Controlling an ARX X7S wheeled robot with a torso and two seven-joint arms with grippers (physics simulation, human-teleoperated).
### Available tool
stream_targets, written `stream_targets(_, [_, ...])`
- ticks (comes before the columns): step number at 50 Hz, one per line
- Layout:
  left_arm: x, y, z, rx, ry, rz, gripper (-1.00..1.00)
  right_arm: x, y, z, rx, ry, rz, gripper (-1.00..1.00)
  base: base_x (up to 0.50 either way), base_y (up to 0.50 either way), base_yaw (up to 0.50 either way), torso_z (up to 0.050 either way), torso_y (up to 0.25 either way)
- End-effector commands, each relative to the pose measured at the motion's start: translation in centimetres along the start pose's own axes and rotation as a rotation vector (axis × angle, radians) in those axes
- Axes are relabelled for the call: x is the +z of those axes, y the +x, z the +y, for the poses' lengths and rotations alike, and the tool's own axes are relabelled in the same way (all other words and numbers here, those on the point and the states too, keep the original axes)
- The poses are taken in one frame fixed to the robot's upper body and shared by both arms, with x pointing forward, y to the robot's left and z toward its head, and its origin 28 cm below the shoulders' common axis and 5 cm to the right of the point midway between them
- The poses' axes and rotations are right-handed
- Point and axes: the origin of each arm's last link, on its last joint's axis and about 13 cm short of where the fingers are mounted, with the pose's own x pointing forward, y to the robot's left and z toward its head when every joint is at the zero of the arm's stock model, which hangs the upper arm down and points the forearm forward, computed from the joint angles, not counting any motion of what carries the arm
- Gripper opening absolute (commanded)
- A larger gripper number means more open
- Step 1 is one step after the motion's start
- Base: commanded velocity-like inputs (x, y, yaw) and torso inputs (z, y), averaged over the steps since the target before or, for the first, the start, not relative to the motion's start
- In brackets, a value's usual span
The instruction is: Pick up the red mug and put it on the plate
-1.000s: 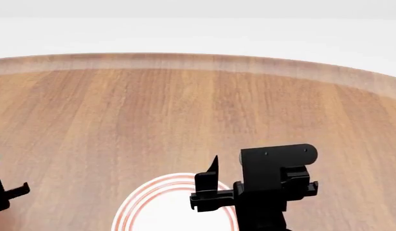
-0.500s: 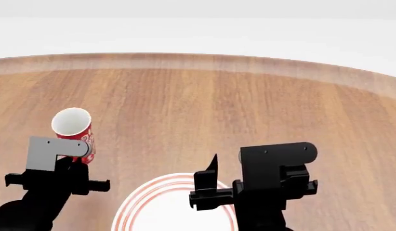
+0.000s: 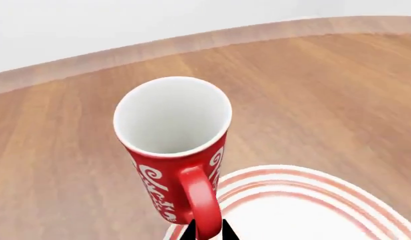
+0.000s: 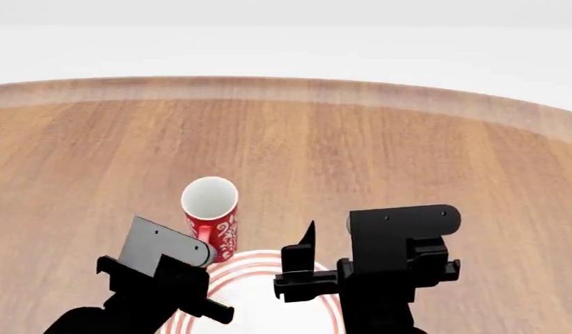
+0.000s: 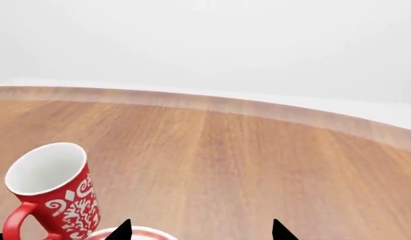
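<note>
With the red mug (image 4: 211, 216) pinched by its handle in the left gripper (image 3: 207, 231), carry step in hand, placement not yet done. Fingers clamped either side of the handle, mug hanging just beyond the fingertips, tilted, open mouth up and leaning away. Seems clear of the table (image 4: 360, 153), base hidden behind the wrist, so contact can't be confirmed. Plate (image 3: 305, 210) directly under and beside the fingertips, its ringed rim just past the mug's lower wall. Right gripper (image 5: 200, 231) hovering over the plate's other side, fingers spread, nothing between them, mug off to one side of its tips. Next move probably: shift a touch further over the plate centre, level the tilt, lower until base seats flat, then let go. Risk: a tilted set-down could tip the mug off the rim.
</note>
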Motion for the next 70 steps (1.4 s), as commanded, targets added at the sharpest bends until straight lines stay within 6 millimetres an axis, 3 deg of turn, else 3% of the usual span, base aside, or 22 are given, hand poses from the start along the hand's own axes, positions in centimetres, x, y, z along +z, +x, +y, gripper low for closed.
stream_targets(1, [-0.3, -0.8, -2.7, -0.148, 0.02, 0.007, -1.0, 0.0, 0.0, 0.0, -0.001, 0.004, 0.001, 1.0, 0.0, 0.0, 0.0, 0.0, 0.0])
stream_targets(10, [-1.3, -1.4, -3.9, -0.227, 0.026, 0.037, -1.0, 0.0, 0.0, -0.1, 0.0, 0.006, 0.002, 1.0, 0.0, 0.0, 0.0, 0.0, 0.0])
stream_targets(56, [-3.0, -1.0, -4.9, -0.26, 0.005, 0.14, -1.0, -0.6, 0.2, -0.3, -0.002, 0.014, 0.013, 1.0, 0.0, 0.0, 0.0, 0.0, 0.0])
stream_targets(57, [-3.0, -1.0, -4.9, -0.26, 0.0, 0.143, 1.0, -0.6, 0.2, -0.3, -0.003, 0.014, 0.015, 1.0, 0.0, 0.0, 0.0, 0.0, 0.0])
stream_targets(70, [-3.0, -1.1, -4.9, -0.273, -0.002, 0.146, 1.0, -0.6, 0.3, -0.2, 0.001, 0.01, 0.017, 1.0, 0.0, 0.0, 0.0, 0.0, 0.0])
